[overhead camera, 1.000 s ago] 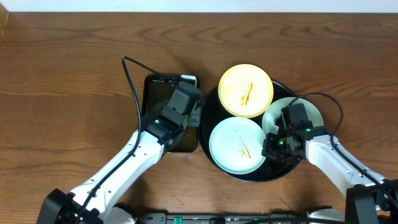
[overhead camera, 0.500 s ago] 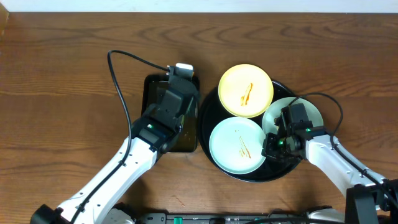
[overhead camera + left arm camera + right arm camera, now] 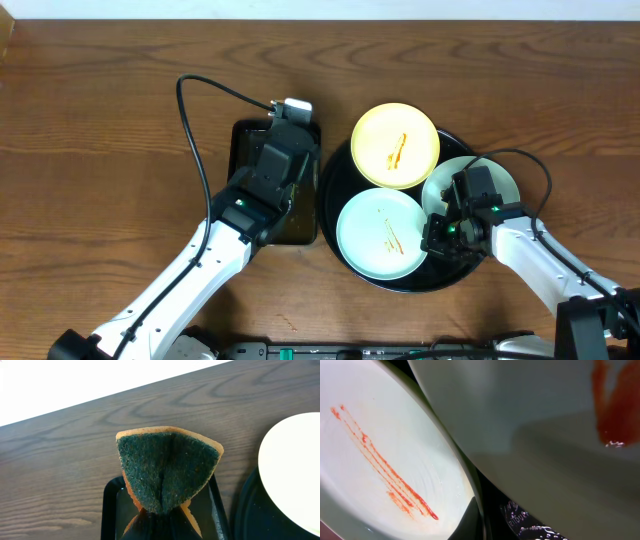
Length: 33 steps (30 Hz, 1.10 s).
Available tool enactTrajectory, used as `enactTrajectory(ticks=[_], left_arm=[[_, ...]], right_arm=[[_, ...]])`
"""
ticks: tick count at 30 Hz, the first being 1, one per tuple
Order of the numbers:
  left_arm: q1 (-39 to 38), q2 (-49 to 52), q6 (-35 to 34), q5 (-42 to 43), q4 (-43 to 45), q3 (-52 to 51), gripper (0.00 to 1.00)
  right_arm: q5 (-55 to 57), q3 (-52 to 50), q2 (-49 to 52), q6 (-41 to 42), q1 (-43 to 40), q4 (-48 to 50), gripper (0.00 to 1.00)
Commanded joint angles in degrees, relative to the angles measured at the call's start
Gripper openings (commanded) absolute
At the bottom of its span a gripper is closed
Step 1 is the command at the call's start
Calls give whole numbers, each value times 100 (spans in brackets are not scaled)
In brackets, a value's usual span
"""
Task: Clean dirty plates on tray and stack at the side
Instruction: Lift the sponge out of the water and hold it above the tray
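Note:
The round black tray (image 3: 334, 180) holds three plates. The pale yellow plate (image 3: 395, 145) at the back has an orange streak. The pale blue-white plate (image 3: 380, 235) at the front has thin orange streaks and also shows in the right wrist view (image 3: 370, 460). The mint-white plate (image 3: 498, 180) sits tilted at the tray's right, sauce on it (image 3: 520, 410). My right gripper (image 3: 437, 238) (image 3: 480, 527) is at the blue-white plate's right edge and appears shut on its rim. My left gripper (image 3: 282, 132) (image 3: 162, 522) is shut on a folded green-and-orange sponge (image 3: 167, 467) above the rectangular tray (image 3: 243, 140).
The small rectangular black tray (image 3: 111, 510) lies just left of the round tray (image 3: 250, 515). The yellow plate's edge (image 3: 295, 470) is to the right of the sponge. Brown wooden table (image 3: 100, 130) stretches to the left and back. The left arm's cable (image 3: 190, 110) loops over the table.
My left gripper has moved from the rectangular tray's right edge toward its back, with the sponge pinched in it. The right arm and the plates have not moved.

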Motion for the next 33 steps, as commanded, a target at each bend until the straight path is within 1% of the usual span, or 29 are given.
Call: enactTrajectory(ticks=[1, 26, 33], left_arm=[[31, -122, 164, -160, 50, 149, 8], [31, -122, 162, -157, 42, 149, 8], [31, -120, 129, -153, -131, 146, 8]], right_arm=[[17, -28, 22, 35, 37, -42, 1], [15, -28, 22, 35, 37, -42, 1], [15, -28, 22, 35, 37, -42, 1]])
